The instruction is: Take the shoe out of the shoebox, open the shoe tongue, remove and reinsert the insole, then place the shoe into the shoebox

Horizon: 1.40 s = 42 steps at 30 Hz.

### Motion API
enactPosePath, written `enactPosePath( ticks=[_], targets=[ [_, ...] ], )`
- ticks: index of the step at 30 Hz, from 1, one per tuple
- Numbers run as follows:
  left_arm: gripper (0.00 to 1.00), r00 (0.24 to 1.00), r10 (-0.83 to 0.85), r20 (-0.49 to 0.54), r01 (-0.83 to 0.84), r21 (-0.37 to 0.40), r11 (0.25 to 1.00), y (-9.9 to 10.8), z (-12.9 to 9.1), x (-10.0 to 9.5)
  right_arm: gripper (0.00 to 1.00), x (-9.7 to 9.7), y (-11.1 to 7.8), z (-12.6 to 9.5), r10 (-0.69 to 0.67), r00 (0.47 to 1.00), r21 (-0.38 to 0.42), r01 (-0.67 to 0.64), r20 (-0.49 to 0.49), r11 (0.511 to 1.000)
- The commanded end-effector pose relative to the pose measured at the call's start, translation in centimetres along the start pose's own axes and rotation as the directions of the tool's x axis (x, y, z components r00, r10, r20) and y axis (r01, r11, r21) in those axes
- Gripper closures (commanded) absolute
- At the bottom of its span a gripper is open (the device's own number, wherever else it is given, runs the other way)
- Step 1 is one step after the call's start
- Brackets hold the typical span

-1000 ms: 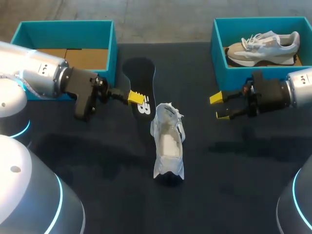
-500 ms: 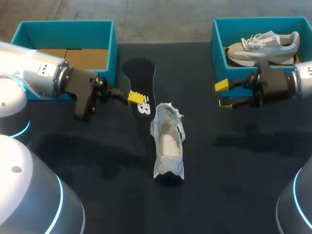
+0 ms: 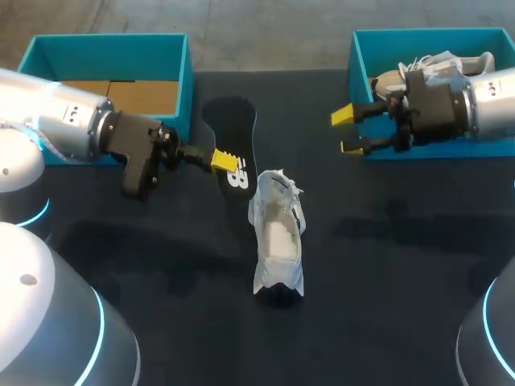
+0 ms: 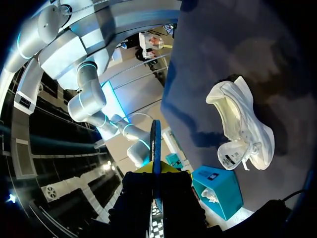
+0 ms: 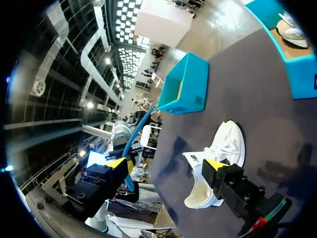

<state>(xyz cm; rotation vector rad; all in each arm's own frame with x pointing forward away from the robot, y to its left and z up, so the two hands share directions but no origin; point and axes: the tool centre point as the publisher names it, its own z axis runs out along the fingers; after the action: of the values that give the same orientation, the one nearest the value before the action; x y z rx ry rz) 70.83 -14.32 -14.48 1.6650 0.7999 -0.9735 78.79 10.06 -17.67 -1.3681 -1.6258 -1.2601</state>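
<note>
Bench (image 3: 402,265): dark, matte, even top. Landmark = white shoe (image 3: 278,237), mid-bench, opening facing up, pale lining showing, tongue end toward the far edge.

L arm (image 3: 72,129) comes in far-left of the shoe. L jaws pressed tight on the black insole (image 3: 235,133), pinching it at the end nearest the shoe, just beside the shoe's tongue. L wrist view shows the insole (image 4: 155,148) edge-on between the two fingers. Rest of the insole runs away from the shoe toward the far edge. We can't tell if that far end touches the bench.

R arm (image 3: 483,104) comes in far-right of the shoe. R jaws spread wide, gripping nothing, well apart from the shoe, hanging just in front of the R shoebox (image 3: 358,72) corner.

Count:
- 2 teal shoeboxes: L shoebox (image 3: 105,40) far-left of the shoe, brown cardboard floor showing; R shoebox far-right of it.
- 2 shoes: the white one on the bench; a 2nd shoe (image 3: 447,63), grey-and-white, inside the R shoebox, partly behind the R arm.
- 1 insole.
- 2 arms.
</note>
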Motion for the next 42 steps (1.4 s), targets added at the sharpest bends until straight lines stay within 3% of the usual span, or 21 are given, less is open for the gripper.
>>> enactPosePath(
  ticks=[1, 17, 26, 32, 42],
  targets=[
    [1.00, 1.000, 0.004, 0.001, -0.004, 0.000, 1.000, 0.0, 0.1, 0.1, 0.00, 1.4, 1.3, 1.9, 0.014, 0.999, 0.030, -0.015, 0.033, 0.999],
    [1.00, 1.000, 0.004, 0.001, -0.004, 0.000, 1.000, 0.0, 0.1, 0.1, 0.00, 1.5, 1.5, 2.6, 0.040, 0.999, 0.028, -0.040, 0.014, 0.999],
    [1.00, 0.994, 0.101, 0.047, -0.101, -0.010, 0.995, -0.2, 1.7, 3.6, 0.00, 1.5, 1.5, 2.6, 0.040, 0.999, 0.028, -0.040, 0.014, 0.999],
    [1.00, 0.989, 0.146, 0.023, -0.146, -0.007, 0.989, 0.5, 2.3, 3.9, 0.00, 1.5, 1.5, 2.6, 0.040, 0.999, 0.028, -0.040, 0.014, 0.999],
    [1.00, 0.978, 0.207, -0.003, -0.206, 0.028, 0.978, 0.0, 3.5, 5.1, 0.00, 1.5, 1.7, 4.7, 0.056, 0.998, 0.034, -0.055, -0.017, 0.998]
  ],
)
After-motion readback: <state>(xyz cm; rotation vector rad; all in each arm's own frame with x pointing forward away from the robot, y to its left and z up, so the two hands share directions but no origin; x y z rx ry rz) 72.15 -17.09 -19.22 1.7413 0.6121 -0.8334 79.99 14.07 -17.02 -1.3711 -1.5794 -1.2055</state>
